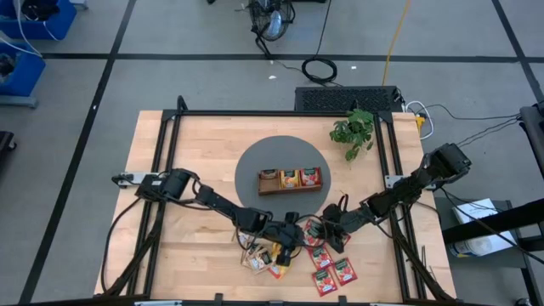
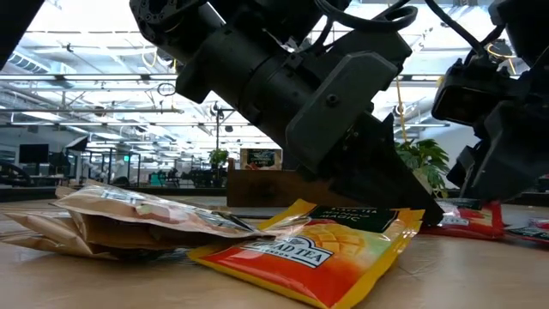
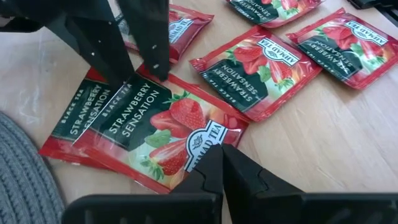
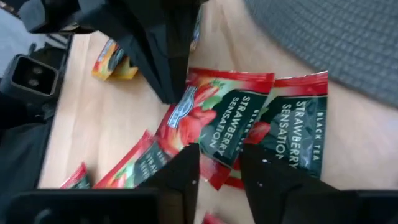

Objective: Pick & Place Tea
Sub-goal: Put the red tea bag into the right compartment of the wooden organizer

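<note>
Two red strawberry tea sachets lie overlapping on the table just in front of the grey mat: the upper one (image 3: 161,118) (image 4: 211,124) on the lower one (image 3: 71,127). My left gripper (image 3: 222,152) (image 1: 293,235) is shut, with its tips on the upper sachet's left end. My right gripper (image 4: 219,158) (image 1: 327,231) faces it from the right, open a finger's width, over the sachet's other end. More red sachets (image 1: 333,268) lie nearer the front edge. Orange and cream ones (image 1: 265,259) lie under my left arm. My left gripper presses its shut fingertips onto the upper sachet's edge beside the logo (image 3: 208,138), slanting down from the table's left. The sachet lies flat on the lower one and the table. My right gripper's two fingertips (image 3: 155,65) stand apart on the sachet's opposite edge (image 3: 142,79), slanting down from the right.
The brown wooden tray (image 1: 289,190) stands on the round grey mat (image 1: 255,161) behind the grippers, with a sachet in each compartment. A small green plant (image 1: 353,132) is at the back right. An orange sachet (image 2: 317,253) lies closest in the low view.
</note>
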